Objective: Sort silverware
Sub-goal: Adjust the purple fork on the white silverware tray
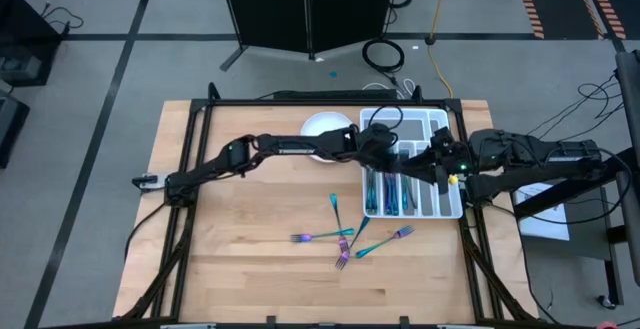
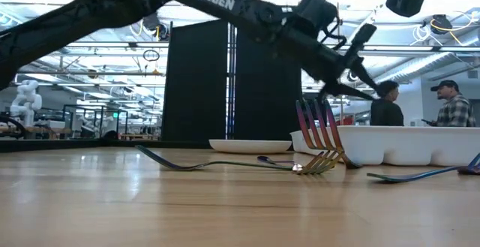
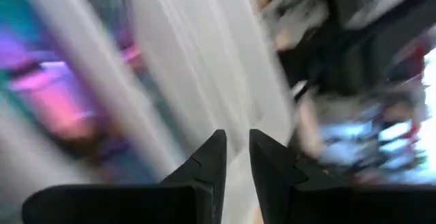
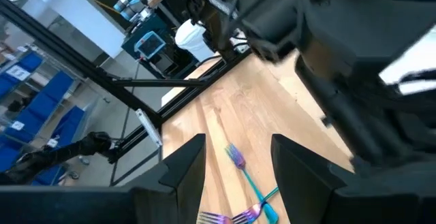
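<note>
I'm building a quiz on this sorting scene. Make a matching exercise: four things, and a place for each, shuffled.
Things:
1. white plate
2. cutlery tray
3. loose forks
4. left gripper

Places:
A. scattered on the bare wood in front of the tray
B. over the tray's left compartments
C. by the table's far edge, left of the tray
D. at the table's right side

Pairs: 1-C, 2-D, 3-A, 4-B

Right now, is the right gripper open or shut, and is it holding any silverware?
Open and empty: the right gripper shows a clear gap between its fingers, with only the wooden table and loose forks visible beyond.
</note>
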